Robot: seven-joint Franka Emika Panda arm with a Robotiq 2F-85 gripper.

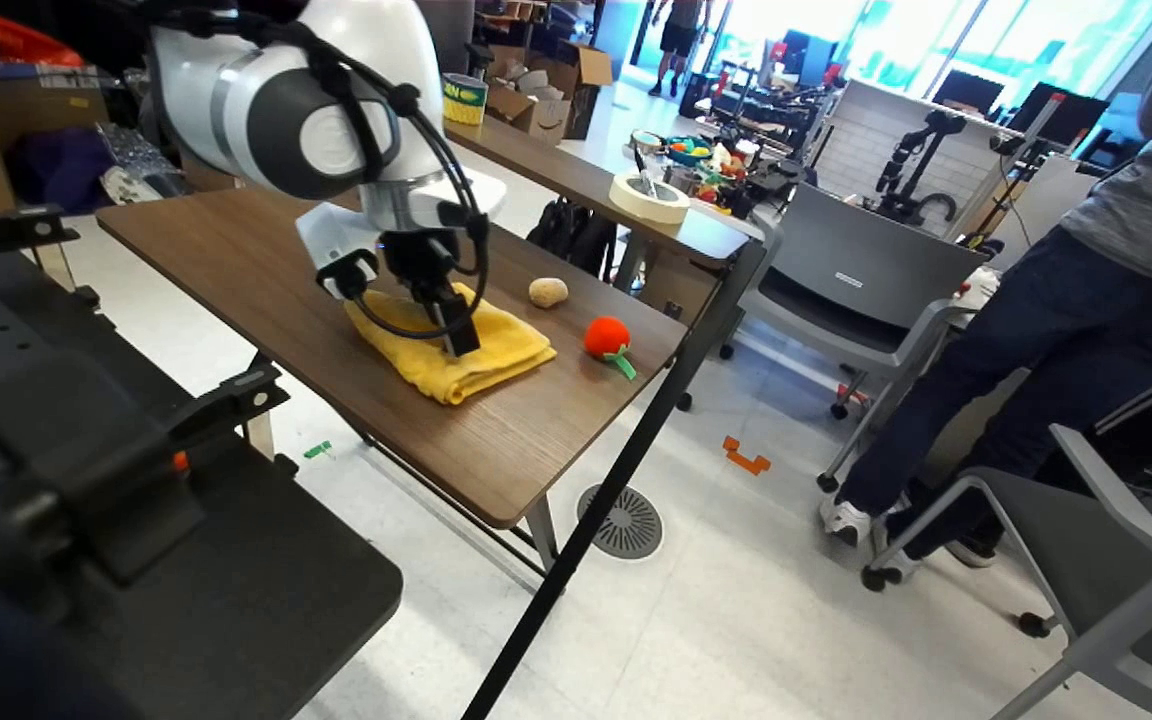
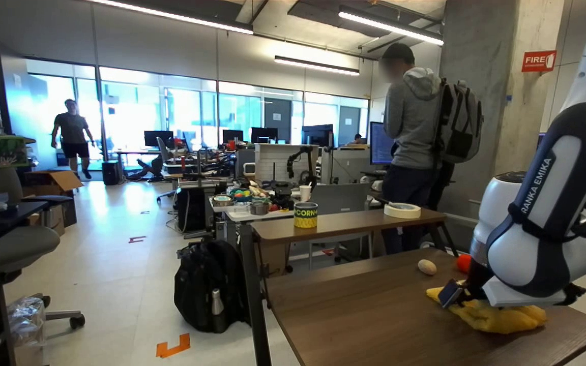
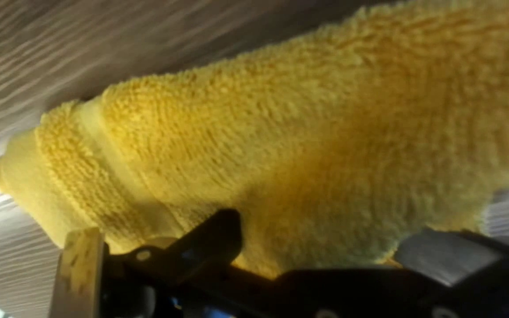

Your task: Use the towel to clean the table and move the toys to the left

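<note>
End effector point(image 1: 446, 320) spread wide over the towel point(image 1: 498, 345); red toy point(image 1: 607, 336) (tan toy point(image 1: 548, 292) nearby) lies apart.

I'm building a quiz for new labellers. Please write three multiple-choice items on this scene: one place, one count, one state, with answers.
1. Where is the red toy relative to the towel?
A) wrapped inside it
B) on top of it
C) apart from it

2. How many toys are on the table?
A) four
B) two
C) three

3. How is the towel?
A) folded over itself
B) taut in midair
C) torn in two

1 C: bare table shows between them.
2 B: red toy and tan toy.
3 A: layers show along its edge.
</note>
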